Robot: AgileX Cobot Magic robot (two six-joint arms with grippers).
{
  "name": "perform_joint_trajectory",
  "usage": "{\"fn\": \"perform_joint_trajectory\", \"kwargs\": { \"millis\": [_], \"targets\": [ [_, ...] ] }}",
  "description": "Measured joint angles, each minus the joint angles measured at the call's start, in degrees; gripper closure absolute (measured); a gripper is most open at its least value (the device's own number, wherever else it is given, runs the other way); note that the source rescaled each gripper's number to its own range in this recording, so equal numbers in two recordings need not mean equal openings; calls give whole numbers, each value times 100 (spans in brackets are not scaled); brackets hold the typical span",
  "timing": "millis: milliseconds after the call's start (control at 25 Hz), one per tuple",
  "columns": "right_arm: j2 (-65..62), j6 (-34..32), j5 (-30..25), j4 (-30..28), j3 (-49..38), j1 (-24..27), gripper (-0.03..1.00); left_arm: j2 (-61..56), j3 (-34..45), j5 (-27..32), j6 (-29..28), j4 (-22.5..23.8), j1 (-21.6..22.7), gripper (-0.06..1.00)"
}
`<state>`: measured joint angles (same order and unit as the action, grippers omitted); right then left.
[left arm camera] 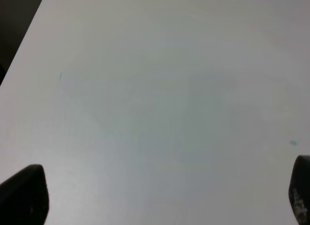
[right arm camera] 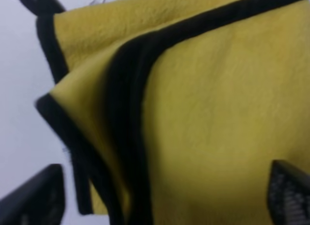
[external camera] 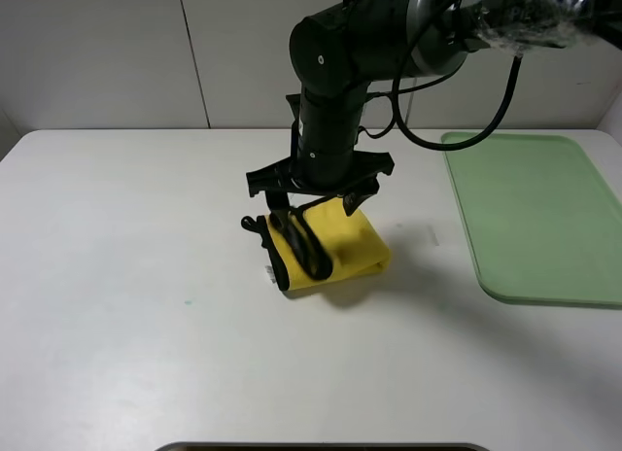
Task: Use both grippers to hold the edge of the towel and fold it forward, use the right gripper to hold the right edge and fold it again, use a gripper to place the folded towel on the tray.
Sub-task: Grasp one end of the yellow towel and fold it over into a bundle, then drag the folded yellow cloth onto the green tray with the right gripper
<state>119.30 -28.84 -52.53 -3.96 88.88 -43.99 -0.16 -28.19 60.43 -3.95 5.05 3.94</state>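
The yellow towel [external camera: 355, 242] with black trim lies folded on the white table, near the middle. It fills the right wrist view [right arm camera: 213, 113], with its layered black edges stacked on one side. My right gripper [external camera: 319, 203] reaches across the middle and hovers right over the towel, open, its fingertips [right arm camera: 36, 200] spread wide on either side of the cloth. The green tray [external camera: 535, 218] lies at the right. My left gripper [left arm camera: 155, 196] is open over bare table; it does not show in the exterior view.
The white table [external camera: 126, 276] extends left and in front of the towel. A small teal speck [external camera: 187, 301] marks the table left of the towel. The right arm's cable [external camera: 505, 91] hangs above the tray's far edge.
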Motion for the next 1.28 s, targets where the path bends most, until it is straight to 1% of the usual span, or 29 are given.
{"fn": "perform_joint_trajectory", "kwargs": {
  "millis": [80,200,280,400,640,760,920,1040,1160,1280],
  "targets": [
    [0,-14,11,16,0,0,0,0,0,0,0,0,0,-6],
    [0,21,11,16,0,0,-2,0,0,0,0,0,0,-6],
    [0,191,-5,10,28,0,-2,0,0,0,0,0,0,-6],
    [-11,697,-11,-11,64,0,-3,0,0,0,0,2,0,-6],
    [-23,2109,-186,-63,66,86,-3,0,0,0,0,2,0,-6],
    [-23,2610,-192,-77,66,288,-3,0,0,0,0,2,0,-6],
    [-23,3060,-111,-46,66,749,-3,0,0,0,0,2,0,-6],
    [-23,3430,12,175,66,1049,-3,0,0,0,0,2,0,-6],
    [57,3620,44,304,66,1221,-3,0,0,0,0,2,0,-6],
    [257,3738,194,324,66,1314,-3,0,0,0,0,2,0,-6]
  ]
}}
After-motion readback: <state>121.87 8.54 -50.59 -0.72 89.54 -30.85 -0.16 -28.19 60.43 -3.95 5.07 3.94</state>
